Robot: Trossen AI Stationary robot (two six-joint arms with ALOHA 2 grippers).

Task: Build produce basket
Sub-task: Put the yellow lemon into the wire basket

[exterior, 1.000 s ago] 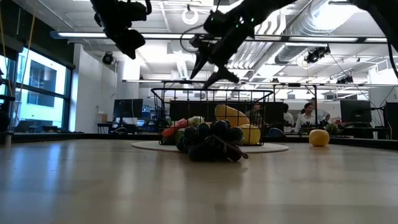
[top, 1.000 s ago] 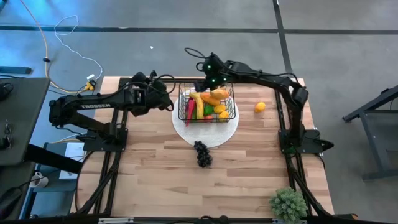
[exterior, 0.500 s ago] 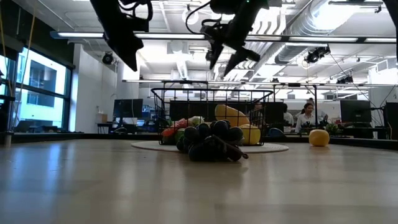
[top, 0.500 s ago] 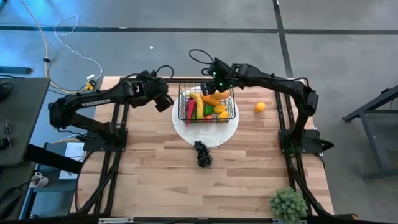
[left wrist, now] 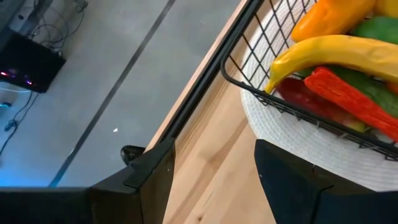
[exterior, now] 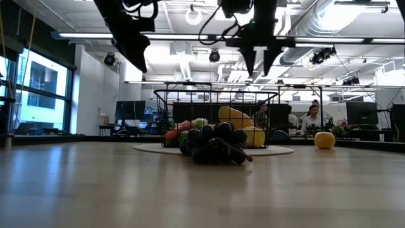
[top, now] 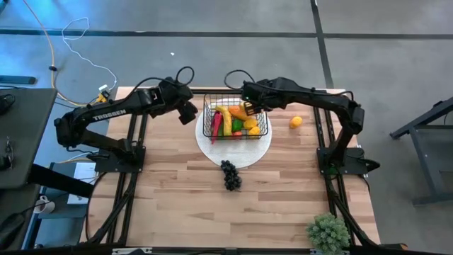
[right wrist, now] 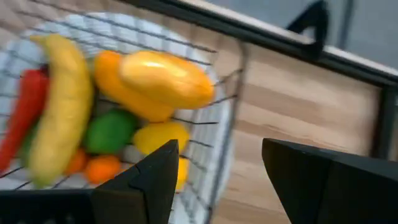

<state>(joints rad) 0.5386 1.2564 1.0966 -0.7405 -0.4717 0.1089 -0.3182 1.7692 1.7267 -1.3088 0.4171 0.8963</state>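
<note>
The black wire basket point(top: 207, 117) stands on a round white plate point(top: 241, 153) at the table's far middle. In it lie a yellow banana point(left wrist: 336, 53), a red chili point(left wrist: 354, 99), orange pieces point(right wrist: 163, 79) and a green one point(right wrist: 109, 130). Dark purple grapes point(top: 230, 174) lie on the wood near the plate's front. A yellow-orange fruit point(top: 296, 122) rests on the table right of the basket. My left gripper point(top: 190, 113) hovers open beside the basket's left wall. My right gripper point(top: 253, 106) hangs open above the basket's far right corner, holding nothing.
A green bushy plant point(top: 328, 232) stands at the table's near right corner. Bare wood stretches across the near half of the table around the grapes. In the low view, people sit at desks in the room beyond the far edge.
My right gripper has swung from the basket's far edge toward the table's right, risen a little and tipped to point more steeply down. My left arm has sunk a little and its gripper has turned. Neither gripper's gap has changed. The produce lies still.
</note>
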